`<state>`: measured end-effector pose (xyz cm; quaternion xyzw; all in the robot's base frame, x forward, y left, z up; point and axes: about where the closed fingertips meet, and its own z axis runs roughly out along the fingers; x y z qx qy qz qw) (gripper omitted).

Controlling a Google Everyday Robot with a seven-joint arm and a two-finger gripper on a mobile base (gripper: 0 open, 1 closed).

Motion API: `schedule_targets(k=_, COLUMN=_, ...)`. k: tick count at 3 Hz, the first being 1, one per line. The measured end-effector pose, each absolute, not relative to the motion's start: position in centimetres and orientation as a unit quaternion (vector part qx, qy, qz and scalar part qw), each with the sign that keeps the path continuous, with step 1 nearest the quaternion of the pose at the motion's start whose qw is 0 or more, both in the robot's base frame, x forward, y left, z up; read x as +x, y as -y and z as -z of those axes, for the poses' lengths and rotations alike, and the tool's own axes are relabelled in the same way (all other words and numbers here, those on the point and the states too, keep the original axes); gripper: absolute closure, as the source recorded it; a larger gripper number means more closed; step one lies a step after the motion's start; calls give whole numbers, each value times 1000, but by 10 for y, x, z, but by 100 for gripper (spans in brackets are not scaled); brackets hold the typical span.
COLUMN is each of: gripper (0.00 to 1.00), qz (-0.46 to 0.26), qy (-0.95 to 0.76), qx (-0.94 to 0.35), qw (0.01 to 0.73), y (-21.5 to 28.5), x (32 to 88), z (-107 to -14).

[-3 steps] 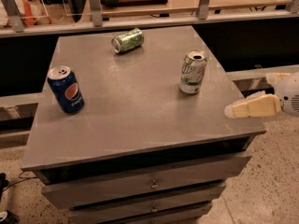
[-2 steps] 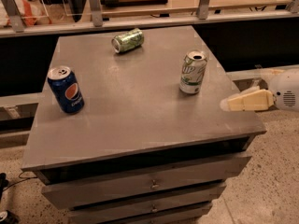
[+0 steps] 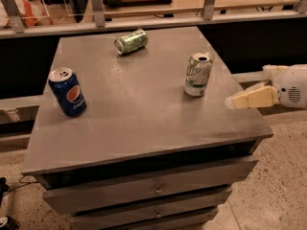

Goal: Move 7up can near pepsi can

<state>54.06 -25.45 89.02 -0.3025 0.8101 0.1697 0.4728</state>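
The 7up can (image 3: pixel 197 74), whitish-silver with green lettering, stands upright on the right part of the grey cabinet top (image 3: pixel 144 109). The pepsi can (image 3: pixel 67 91), dark blue with a round logo, stands upright near the left edge. My gripper (image 3: pixel 231 102) comes in from the right edge of the view, its cream fingers pointing left, level with the table's right edge and a little to the right of and in front of the 7up can, not touching it.
An all-green can (image 3: pixel 131 41) lies on its side at the back of the top. The cabinet has drawers (image 3: pixel 153 188) below its front edge. A railing with metal posts (image 3: pixel 97 6) runs behind the table.
My gripper has moved left, closer to the table's right edge and the 7up can. The cans have not moved.
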Motion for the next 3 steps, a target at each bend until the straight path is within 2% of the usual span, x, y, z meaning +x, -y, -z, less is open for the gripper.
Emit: schedule_targets(k=3, gripper=0, qz=-240, qy=-759, qx=-340, qw=501, y=203, x=562, z=-889)
